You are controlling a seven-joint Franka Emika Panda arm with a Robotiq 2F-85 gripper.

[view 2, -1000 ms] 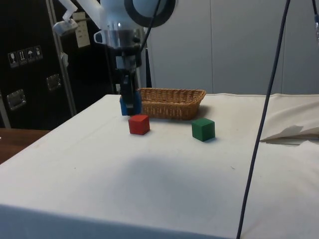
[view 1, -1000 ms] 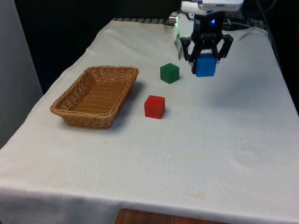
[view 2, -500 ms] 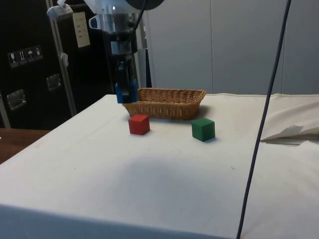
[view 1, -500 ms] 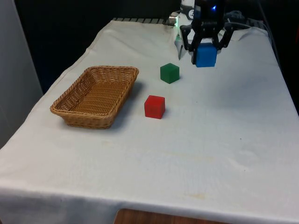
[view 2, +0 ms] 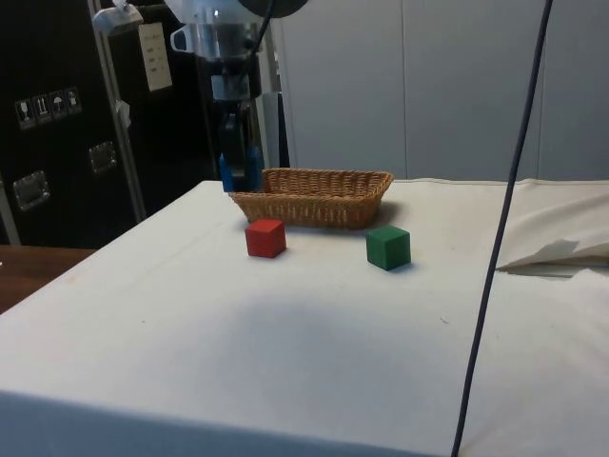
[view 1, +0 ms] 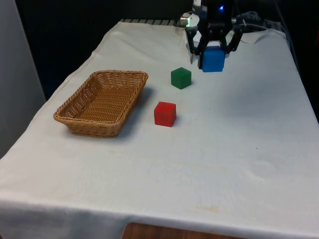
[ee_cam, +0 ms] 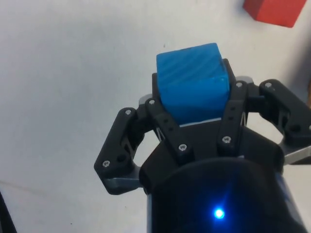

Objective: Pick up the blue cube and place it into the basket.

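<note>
My black gripper is shut on the blue cube and holds it well above the cloth, over the middle of the table towards the front view's right. From the side, the blue cube hangs level with the basket's near end. Both fingers clamp the blue cube in the wrist view. The brown wicker basket sits on the front view's left, with nothing in it; the side view shows the wicker basket behind the other cubes.
A green cube lies between gripper and basket, just off the front view's left of the held cube. A red cube rests nearer the front, beside the basket's rim. A dark cable hangs across the side view.
The gripper has risen with the blue cube and drifted slightly towards the front view's left. The basket, red cube and green cube have stayed put.
</note>
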